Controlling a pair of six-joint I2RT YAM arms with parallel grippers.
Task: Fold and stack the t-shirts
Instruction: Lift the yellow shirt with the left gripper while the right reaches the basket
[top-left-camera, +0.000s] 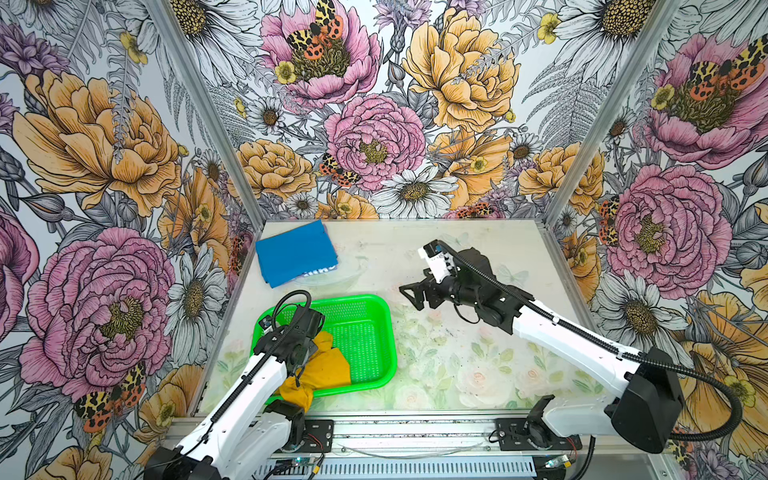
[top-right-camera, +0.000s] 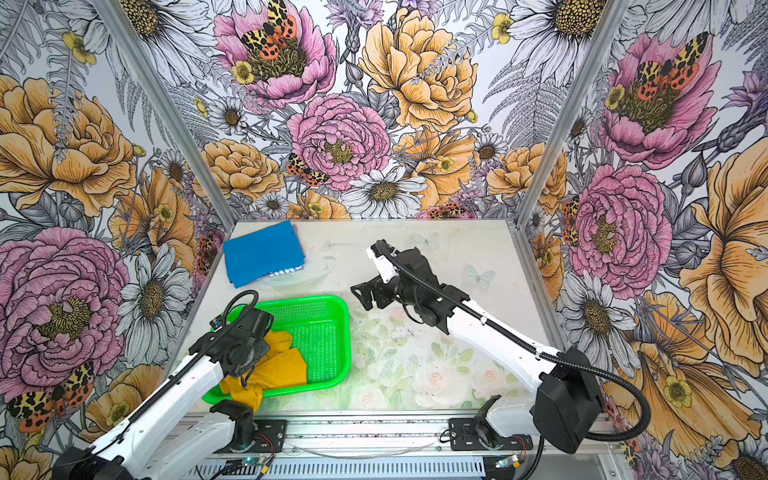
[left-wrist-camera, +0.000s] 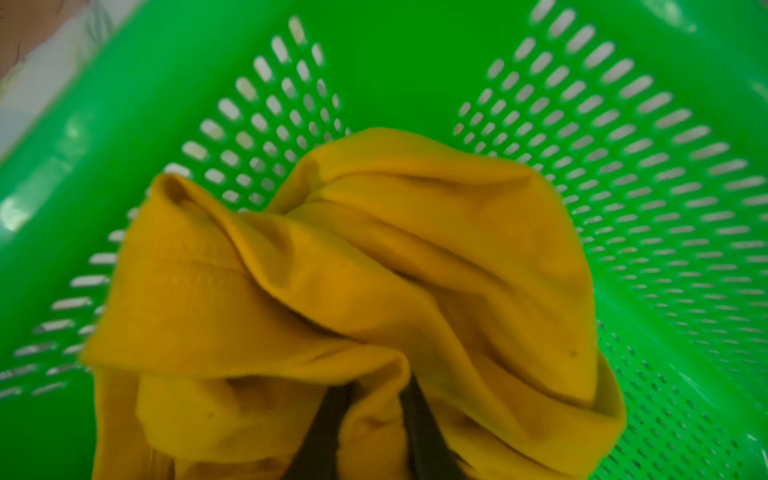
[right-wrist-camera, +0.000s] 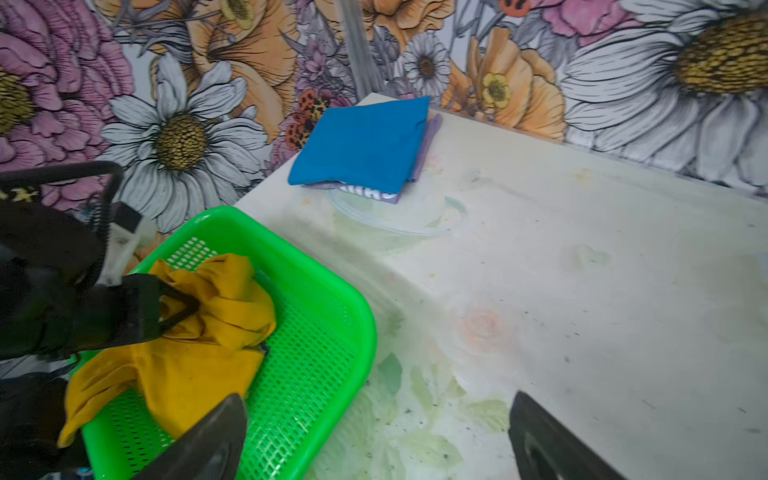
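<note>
Clearly the left gripper (right-wrist-camera: 183, 308) was clenched on the mustard-yellow shirt (top-left-camera: 328, 365) in the green basket's (top-left-camera: 374, 305) near-left corner. The right gripper (top-left-camera: 411, 294) gaped, well apart.

Table (top-left-camera: 523, 249): pale top with a faded floral print, scattered dark specks near the middle. Far-left corner: folded lavender cloth (right-wrist-camera: 430, 137) with white lettering lies directly on the top; a folded blue t-shirt (top-left-camera: 295, 253) sits on it, nearly covering it. Just beside that pile is a faint clear round outline (right-wrist-camera: 415, 232), nature unclear. Near-left: green perforated basket (top-left-camera: 390, 332) stands flat on the top, a small gap from the pile. It holds a crumpled mustard-yellow t-shirt (top-left-camera: 328, 365) that hangs over its near rim; contact with the table cannot be told.
</note>
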